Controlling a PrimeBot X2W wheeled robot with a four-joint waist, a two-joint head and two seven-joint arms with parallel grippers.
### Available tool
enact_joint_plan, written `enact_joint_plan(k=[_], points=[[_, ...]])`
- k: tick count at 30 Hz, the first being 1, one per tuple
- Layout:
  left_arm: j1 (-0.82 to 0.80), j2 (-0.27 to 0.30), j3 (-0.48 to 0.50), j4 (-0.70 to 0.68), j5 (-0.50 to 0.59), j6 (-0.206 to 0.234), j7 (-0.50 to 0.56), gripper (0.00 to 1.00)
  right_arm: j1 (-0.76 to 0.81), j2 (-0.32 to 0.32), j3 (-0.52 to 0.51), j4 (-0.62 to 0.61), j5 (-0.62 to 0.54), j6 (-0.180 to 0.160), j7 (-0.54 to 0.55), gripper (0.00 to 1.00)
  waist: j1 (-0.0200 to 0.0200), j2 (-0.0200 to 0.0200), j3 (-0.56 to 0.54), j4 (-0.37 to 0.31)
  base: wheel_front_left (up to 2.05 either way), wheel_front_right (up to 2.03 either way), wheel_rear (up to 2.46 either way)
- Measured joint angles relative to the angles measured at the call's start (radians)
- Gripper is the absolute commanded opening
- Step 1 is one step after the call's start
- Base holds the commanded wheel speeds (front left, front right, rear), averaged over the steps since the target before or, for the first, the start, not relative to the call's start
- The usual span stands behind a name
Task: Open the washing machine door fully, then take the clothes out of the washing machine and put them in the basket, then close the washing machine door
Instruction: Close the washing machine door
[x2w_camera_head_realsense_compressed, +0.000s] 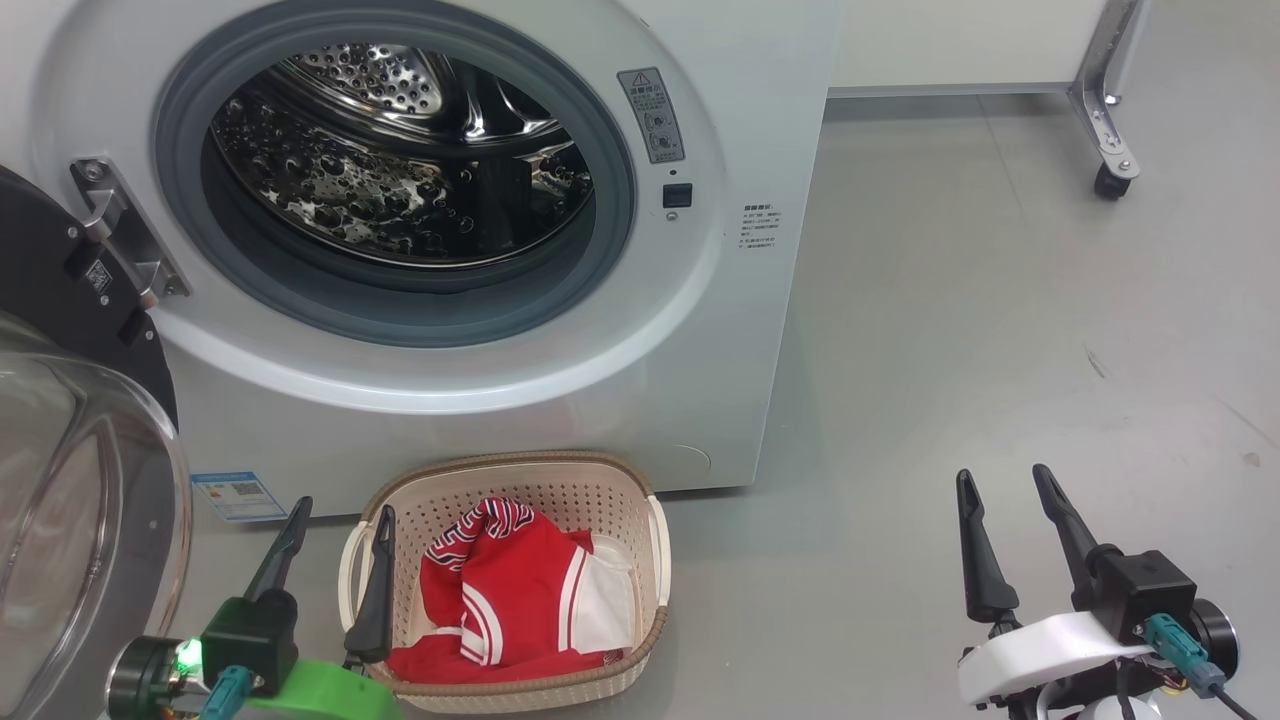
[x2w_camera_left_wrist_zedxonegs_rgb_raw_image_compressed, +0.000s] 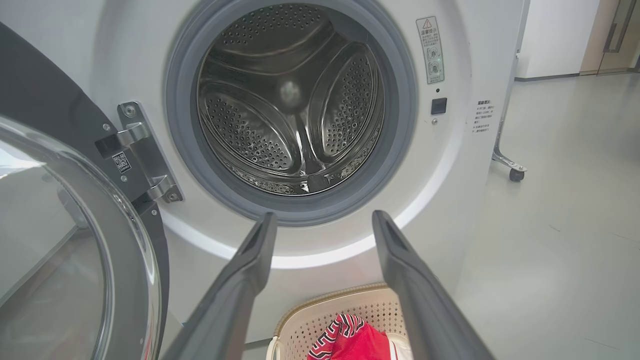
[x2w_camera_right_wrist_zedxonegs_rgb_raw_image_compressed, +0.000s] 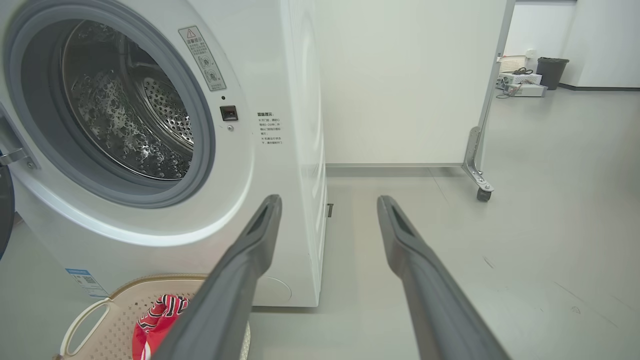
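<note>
The white washing machine (x2w_camera_head_realsense_compressed: 700, 330) stands ahead with its port open and a bare steel drum (x2w_camera_left_wrist_zedxonegs_rgb_raw_image_compressed: 290, 105). Its door (x2w_camera_head_realsense_compressed: 70, 480) hangs swung out to the left on its hinge (x2w_camera_left_wrist_zedxonegs_rgb_raw_image_compressed: 145, 150), glass bowl bulging toward me. Red and white clothes (x2w_camera_head_realsense_compressed: 515, 600) lie in the cream basket (x2w_camera_head_realsense_compressed: 655, 545) on the floor in front of the machine. My left gripper (x2w_camera_head_realsense_compressed: 340, 520) is open at the basket's left rim, nothing between its fingers. My right gripper (x2w_camera_head_realsense_compressed: 1005, 480) is open over bare floor to the right, away from the basket.
A white panel on a metal foot with a caster (x2w_camera_head_realsense_compressed: 1112, 180) stands behind the machine to the right. A dark bin (x2w_camera_right_wrist_zedxonegs_rgb_raw_image_compressed: 551, 72) and boxes sit far back. Grey floor (x2w_camera_head_realsense_compressed: 1000, 330) stretches right of the machine.
</note>
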Motion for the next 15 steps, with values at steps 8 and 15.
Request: enact_joint_plan(k=[8, 15], points=[[0.012, 0.002, 0.000, -0.023, 0.001, 0.006, 0.008, 1.00, 0.005, -0.001, -0.001, -0.008, 0.000, -0.005, 0.000, 1.00, 0.0000, 0.0000, -0.001, 0.002, 0.00, 0.00, 0.00], [0.017, 0.007, -0.006, -0.037, 0.019, 0.020, 0.016, 1.00, 0.006, -0.005, -0.002, -0.015, 0.000, -0.006, 0.000, 1.00, 0.0000, 0.0000, -0.001, 0.006, -0.02, 0.09, -0.06]])
